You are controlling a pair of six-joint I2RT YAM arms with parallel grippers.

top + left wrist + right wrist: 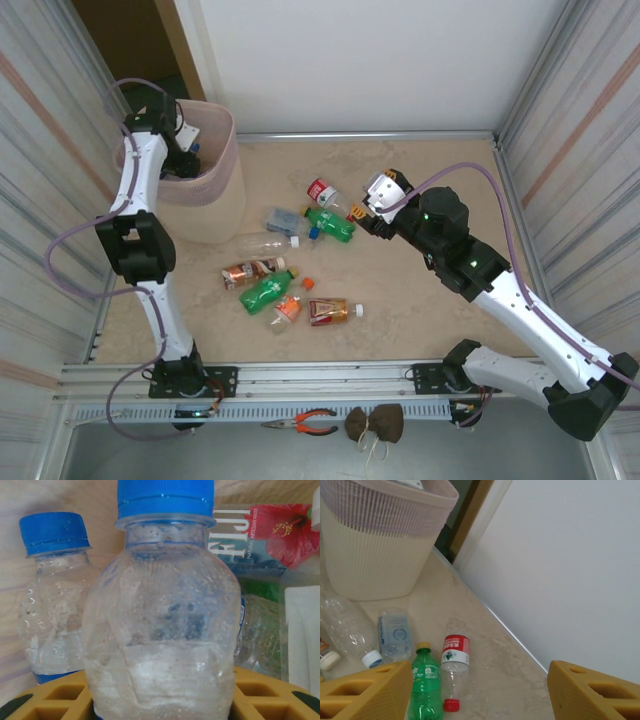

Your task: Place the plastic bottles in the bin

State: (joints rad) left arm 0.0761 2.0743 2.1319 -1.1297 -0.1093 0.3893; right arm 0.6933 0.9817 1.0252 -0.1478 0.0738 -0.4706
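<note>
My left gripper (pixel 183 160) hangs inside the bin (pixel 215 195), a clear blue-capped bottle (pixel 160 620) against its fingers. Clamped or loose I cannot tell, so I should spread wide and lift straight up. My right gripper (pixel 480 690) stands open and empty above the red-labelled bottle (pixel 455 662), which I should straddle mid-body.

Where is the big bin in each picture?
Top external: the bin stands at the upper left.
Right wrist: top left corner, pink bag over its rim.
Left wrist: probably seen from inside; the pinkish wall behind the blue-capped bottles looks like its lining.
Shared landmark: the red-labelled bottle, right of the bin in top external, low centre in right wrist.
</note>
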